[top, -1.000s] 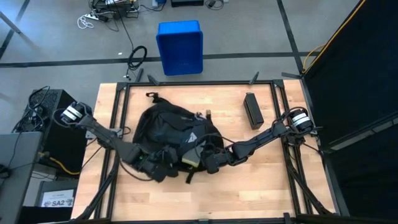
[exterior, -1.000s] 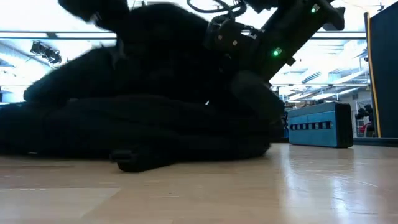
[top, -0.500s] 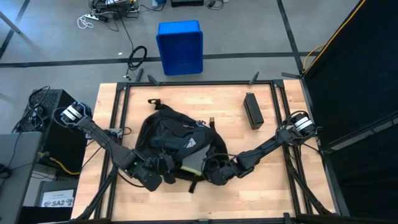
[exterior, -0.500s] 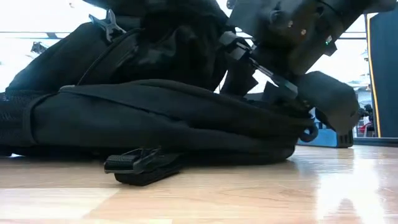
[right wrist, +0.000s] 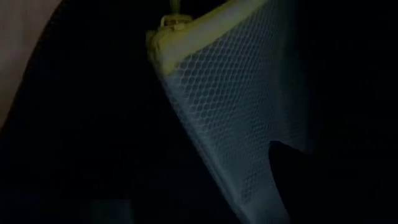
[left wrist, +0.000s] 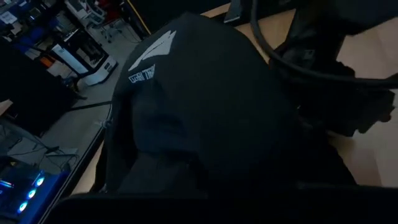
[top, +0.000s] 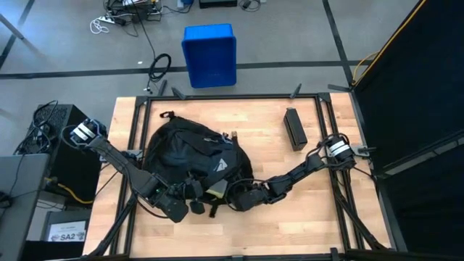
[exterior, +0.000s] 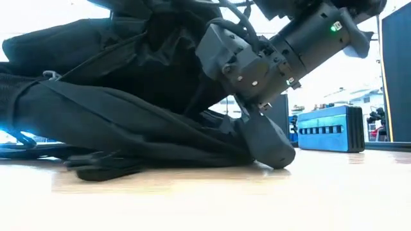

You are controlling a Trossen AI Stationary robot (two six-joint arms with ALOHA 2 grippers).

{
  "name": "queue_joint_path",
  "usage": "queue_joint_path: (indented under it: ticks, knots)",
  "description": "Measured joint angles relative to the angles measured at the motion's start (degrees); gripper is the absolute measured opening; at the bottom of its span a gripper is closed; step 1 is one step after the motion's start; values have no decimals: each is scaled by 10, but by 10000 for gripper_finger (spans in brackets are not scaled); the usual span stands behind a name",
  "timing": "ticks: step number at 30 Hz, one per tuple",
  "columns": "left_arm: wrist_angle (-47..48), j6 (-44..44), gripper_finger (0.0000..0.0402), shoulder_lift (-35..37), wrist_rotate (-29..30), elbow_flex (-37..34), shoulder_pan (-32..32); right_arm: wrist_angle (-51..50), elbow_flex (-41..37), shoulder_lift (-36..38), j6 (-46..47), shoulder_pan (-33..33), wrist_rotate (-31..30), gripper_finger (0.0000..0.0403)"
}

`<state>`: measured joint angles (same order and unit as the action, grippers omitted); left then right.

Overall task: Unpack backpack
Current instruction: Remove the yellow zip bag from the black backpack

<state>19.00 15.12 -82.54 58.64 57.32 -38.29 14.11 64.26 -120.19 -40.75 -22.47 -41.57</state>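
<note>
Backpack: black soft fabric, rounded, pale triangular logo; lies left of centre on the wooden table.

Inside: yellow-edged pale mesh pocket.

Bare wood to the right and near edge; a dark box lies well apart.

Left gripper: closed, at the bag's near edge.

Right gripper: pushed into the bag's opening; spread cannot be told.

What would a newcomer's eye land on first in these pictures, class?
The big black backpack slumped in the middle of the wooden table, with both dark arms reaching into its near edge. Next, the blue bin on the floor beyond the table. Inside the bag, the right wrist view shows a yellow-edged mesh pocket.
</note>
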Motion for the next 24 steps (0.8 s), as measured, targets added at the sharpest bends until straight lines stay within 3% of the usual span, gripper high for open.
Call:
queue_joint_path:
  ticks: [6, 11, 18, 24]
  knots:
    - [0, 1, 5, 0, -3, 0, 0, -7, 23, 2, -16, 4, -6, 153]
    - [-3, 1, 5, 0, -4, 0, -1, -61, 43, 2, 7, 3, -2, 123]
    - [-8, -8, 6, 0, -5, 0, -1, -138, 95, -1, 5, -21, -27, 159]
    - [-11, -10, 6, 0, -15, 0, -1, -264, 214, 0, 49, -41, -12, 184]
